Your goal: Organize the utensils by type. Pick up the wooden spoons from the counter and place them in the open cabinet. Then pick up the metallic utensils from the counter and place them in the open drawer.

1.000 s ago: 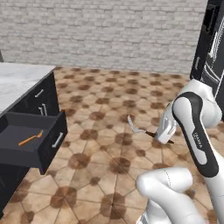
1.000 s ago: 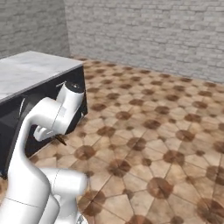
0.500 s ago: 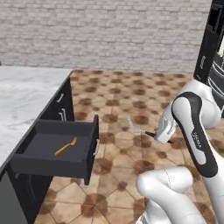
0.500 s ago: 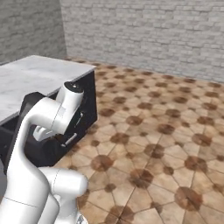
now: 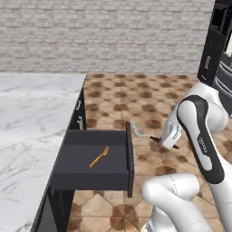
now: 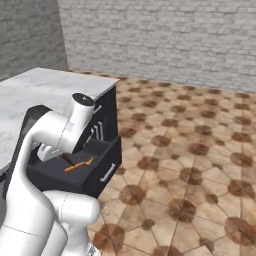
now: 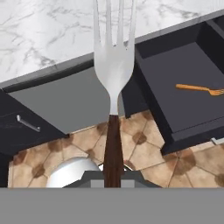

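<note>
The gripper (image 5: 156, 138) was squeezed tight on the dark handle of the small silver fork (image 7: 113, 65), out past the front edge of the open dark drawer (image 5: 72, 161). The slim orange fork (image 5: 99, 157) lay in the drawer's middle. It should lift the silver fork over that edge, then lower it gently.

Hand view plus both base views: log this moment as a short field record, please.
gripper: shut on silver fork, dark handle toward the hand, prongs pointing away
fork position: over the floor, beside the open drawer, not yet in it
drawer contents: orange fork lying flat on the dark bottom
counter: white marble, left of the drawer
</note>
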Tool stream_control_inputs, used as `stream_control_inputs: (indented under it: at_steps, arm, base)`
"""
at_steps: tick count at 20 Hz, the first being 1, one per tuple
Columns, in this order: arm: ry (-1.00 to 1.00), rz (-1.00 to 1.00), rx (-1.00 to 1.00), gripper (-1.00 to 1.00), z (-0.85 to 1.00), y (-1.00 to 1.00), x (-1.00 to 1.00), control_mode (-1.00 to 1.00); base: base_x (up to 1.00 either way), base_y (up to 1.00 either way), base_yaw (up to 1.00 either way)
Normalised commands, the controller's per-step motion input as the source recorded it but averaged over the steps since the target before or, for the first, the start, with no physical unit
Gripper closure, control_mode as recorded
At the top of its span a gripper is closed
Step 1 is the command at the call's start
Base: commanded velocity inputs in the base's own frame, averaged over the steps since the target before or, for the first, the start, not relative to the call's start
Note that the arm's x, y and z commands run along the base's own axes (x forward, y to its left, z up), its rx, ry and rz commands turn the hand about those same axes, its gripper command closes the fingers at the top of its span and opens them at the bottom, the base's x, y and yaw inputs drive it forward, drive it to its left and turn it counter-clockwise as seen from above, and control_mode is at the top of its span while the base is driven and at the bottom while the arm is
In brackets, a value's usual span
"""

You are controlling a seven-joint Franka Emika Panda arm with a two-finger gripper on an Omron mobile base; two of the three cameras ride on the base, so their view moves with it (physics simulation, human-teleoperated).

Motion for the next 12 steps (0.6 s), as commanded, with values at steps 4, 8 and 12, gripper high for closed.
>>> stream_control_inputs:
  at_steps: [4, 8, 12]
  arm:
    - [0.00, 0.00, 0.00, 1.00, 0.00, 0.00, 0.00, 1.00]
    - [0.00, 0.00, 0.00, 1.00, 0.00, 0.00, 0.00, 1.00]
    - [0.00, 0.00, 0.00, 1.00, 0.00, 0.00, 0.00, 1.00]
  base:
    - [0.11, 0.50, -0.16]
    - [0.29, 0.36, -0.13]
    - [0.23, 0.35, -0.06]
